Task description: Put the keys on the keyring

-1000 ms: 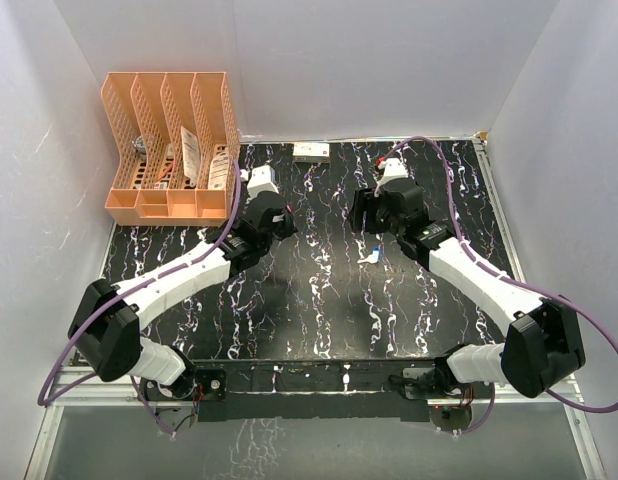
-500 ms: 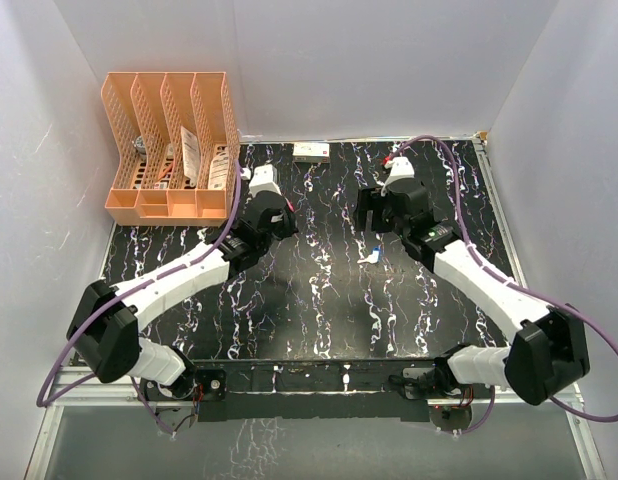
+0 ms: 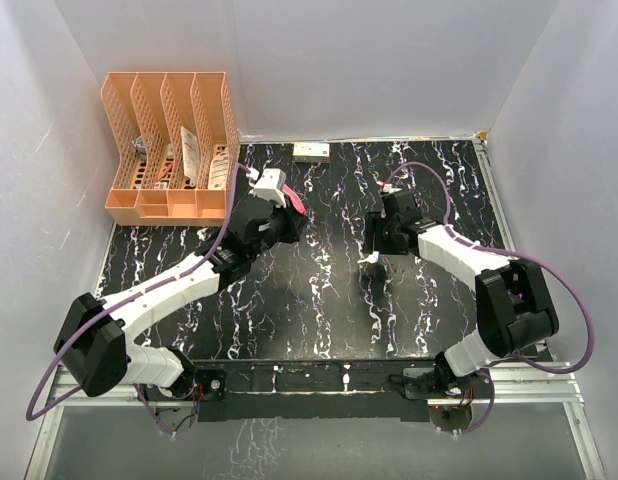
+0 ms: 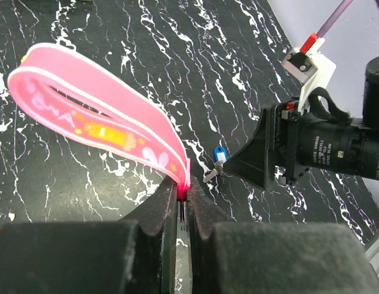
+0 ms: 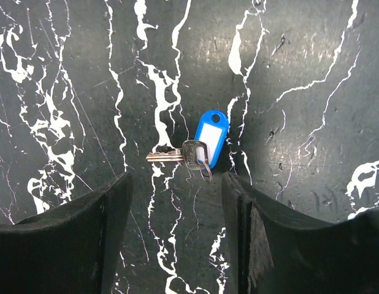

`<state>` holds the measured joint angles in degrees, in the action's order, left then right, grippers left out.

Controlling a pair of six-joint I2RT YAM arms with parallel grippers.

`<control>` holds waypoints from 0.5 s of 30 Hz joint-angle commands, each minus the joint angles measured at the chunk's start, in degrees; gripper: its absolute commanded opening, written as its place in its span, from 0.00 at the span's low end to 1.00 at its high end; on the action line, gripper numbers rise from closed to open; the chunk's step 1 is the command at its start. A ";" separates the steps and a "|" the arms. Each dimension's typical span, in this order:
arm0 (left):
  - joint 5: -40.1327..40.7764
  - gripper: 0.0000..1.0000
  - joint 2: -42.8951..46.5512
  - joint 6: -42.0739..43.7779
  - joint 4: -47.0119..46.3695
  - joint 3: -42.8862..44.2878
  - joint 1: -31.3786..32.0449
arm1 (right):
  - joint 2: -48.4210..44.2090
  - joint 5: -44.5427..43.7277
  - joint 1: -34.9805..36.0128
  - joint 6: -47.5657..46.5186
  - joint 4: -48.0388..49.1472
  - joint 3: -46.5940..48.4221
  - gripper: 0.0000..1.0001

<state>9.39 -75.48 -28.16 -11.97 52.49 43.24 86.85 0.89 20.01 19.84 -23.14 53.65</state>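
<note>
The keyring is a pink strap fob (image 4: 97, 125) with a thin ring (image 4: 183, 214) at its near end. My left gripper (image 4: 184, 191) is shut on that ring end and holds the strap loop up above the table; the strap also shows in the top view (image 3: 295, 203). The keys lie flat on the black marbled table: a silver key (image 5: 174, 155) joined to a blue tag head (image 5: 210, 137). My right gripper (image 5: 177, 190) is open, low over the table, with the keys just beyond its fingertips. In the top view the keys (image 3: 368, 259) lie at the right gripper (image 3: 377, 245).
An orange file organizer (image 3: 169, 140) stands at the back left. A small white box (image 3: 311, 150) lies at the back wall. Purple cables (image 3: 429, 185) loop over both arms. White walls close in the table on three sides.
My right gripper has swung down and toward the keys and now stands open right at them. My left gripper has shifted a little right and forward, and the pink strap now shows.
</note>
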 commanded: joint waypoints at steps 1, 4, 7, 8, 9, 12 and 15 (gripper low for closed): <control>-1.93 0.00 0.75 0.93 -2.53 -0.28 0.22 | -2.50 2.22 -1.01 3.59 3.72 -2.92 0.56; -1.77 0.00 0.93 0.92 -2.51 -0.34 0.17 | -4.87 2.59 -1.35 5.64 6.31 -6.74 0.52; -1.76 0.00 1.20 0.86 -2.78 -0.67 0.18 | -6.75 2.24 -1.78 7.25 8.99 -9.98 0.47; -1.83 0.00 1.20 0.83 -2.80 -0.72 0.17 | -7.23 1.90 -1.93 7.70 10.35 -11.21 0.45; -1.83 0.00 1.28 0.83 -2.80 -0.84 0.17 | -7.82 1.69 -2.09 7.94 11.32 -11.96 0.44; -1.79 0.00 1.43 0.61 -2.89 -1.24 0.17 | -8.83 1.11 -2.49 8.37 12.85 -13.22 0.42; -1.59 0.00 1.68 0.57 -3.18 -1.68 0.17 | -8.96 0.10 -3.06 8.38 13.84 -13.67 0.40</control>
<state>8.12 -75.48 -28.05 -13.80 51.92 43.24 79.79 2.81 17.78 26.94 -15.55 40.34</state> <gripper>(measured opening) 0.036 0.417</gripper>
